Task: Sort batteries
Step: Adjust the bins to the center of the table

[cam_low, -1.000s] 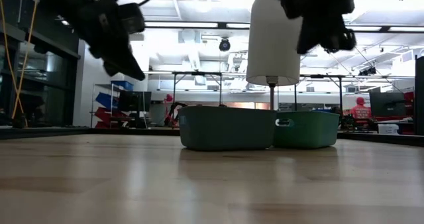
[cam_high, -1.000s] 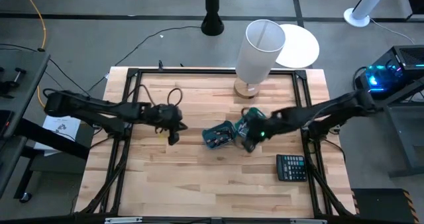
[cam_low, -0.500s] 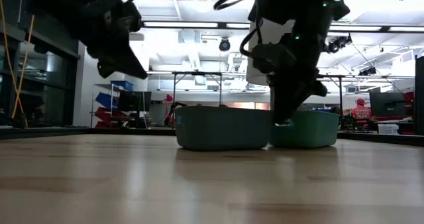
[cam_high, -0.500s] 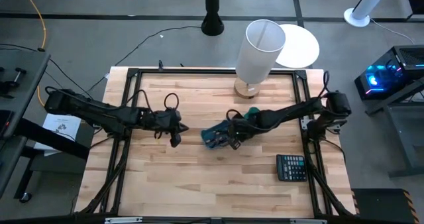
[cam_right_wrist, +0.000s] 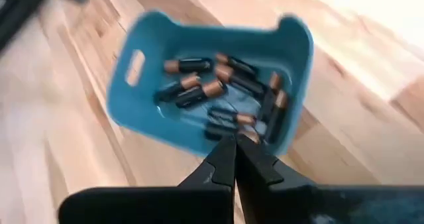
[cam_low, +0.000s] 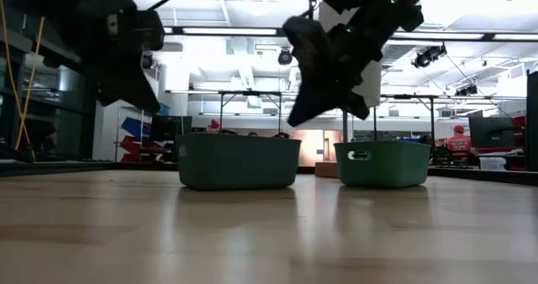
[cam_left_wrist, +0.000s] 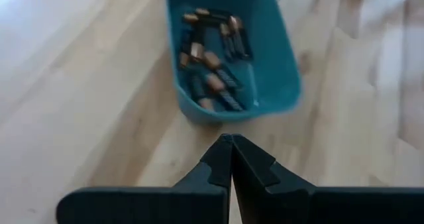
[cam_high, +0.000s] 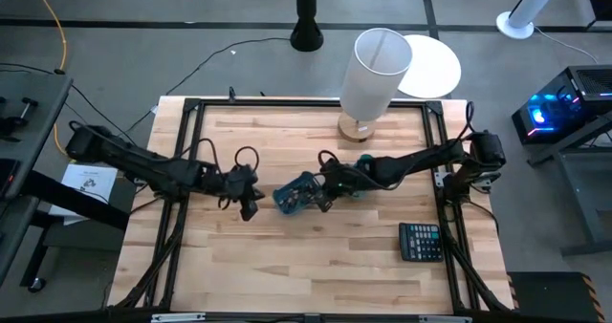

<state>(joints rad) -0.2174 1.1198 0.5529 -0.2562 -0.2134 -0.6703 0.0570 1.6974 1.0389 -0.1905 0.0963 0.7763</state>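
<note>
Low view: bare wooden desk [cam_low: 269, 234] in the foreground. Beyond it stood two teal bins, the left bin [cam_low: 239, 161] and the right bin [cam_low: 382, 164], a short gap apart from each other. Both arms hung above them.

Left claw [cam_high: 248, 208] sat just left of the left bin, fingers clenched together on nothing, clear of the desk. From its wrist camera, the closed fingertips [cam_left_wrist: 231, 148] pointed at that bin's near wall; dark and coppery batteries [cam_left_wrist: 212, 58] lay loose inside the bin.

Right claw [cam_high: 323, 201] was at the bin's opposite side, between the two bins, also clenched and empty. Its wrist camera showed the closed tips at the rim of the bin, and the same heap of batteries within.

Contents of the right bin: could not tell.

Farther off: black calculator [cam_high: 420, 241] near the desk's right edge, white lamp [cam_high: 371, 79] at the desk's far edge.
</note>
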